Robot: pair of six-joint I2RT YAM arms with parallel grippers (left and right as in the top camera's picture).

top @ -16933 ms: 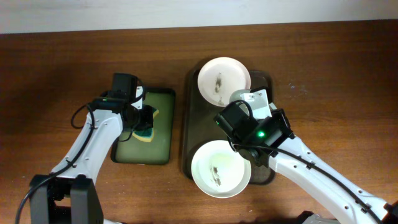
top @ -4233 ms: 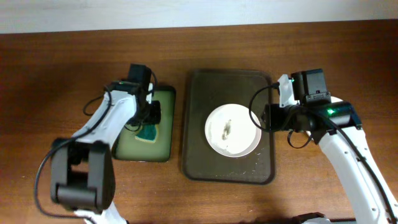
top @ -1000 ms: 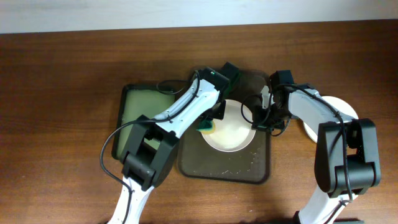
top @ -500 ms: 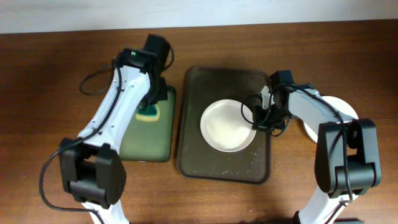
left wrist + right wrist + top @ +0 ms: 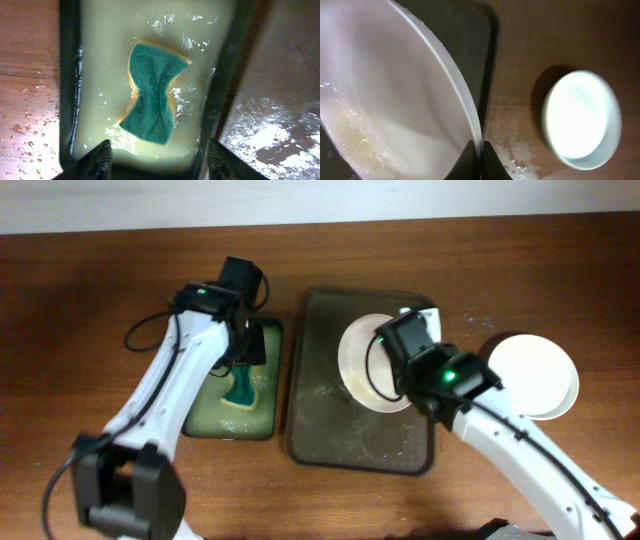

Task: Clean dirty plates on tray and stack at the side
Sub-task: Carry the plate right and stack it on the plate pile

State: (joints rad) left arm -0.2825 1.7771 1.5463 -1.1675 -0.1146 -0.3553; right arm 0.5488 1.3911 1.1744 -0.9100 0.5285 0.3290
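A white plate (image 5: pixel 358 360) is tilted over the dark brown tray (image 5: pixel 330 430), wet streaks on its face. My right gripper (image 5: pixel 481 159) is shut on the plate (image 5: pixel 395 100), pinching its rim edge-on. To the right of the tray, a clean white plate stack (image 5: pixel 535 373) rests on the table, also seen as the stack (image 5: pixel 580 117) in the right wrist view. My left gripper (image 5: pixel 162 165) hangs open above the green sponge (image 5: pixel 152 97), which lies loose in the soapy tray. Its fingers are apart and hold nothing.
The smaller black-rimmed green tray (image 5: pixel 215 415) with soapy water sits left of the brown tray, its right rim close beside it. Water droplets and crumbs lie on the brown tray floor (image 5: pixel 400 448) and the wet wood (image 5: pixel 520 150) near the stack.
The left gripper opened and let the sponge drop into the green tray. The right arm swung in over the brown tray and the plate shifted up and right, now tilted.
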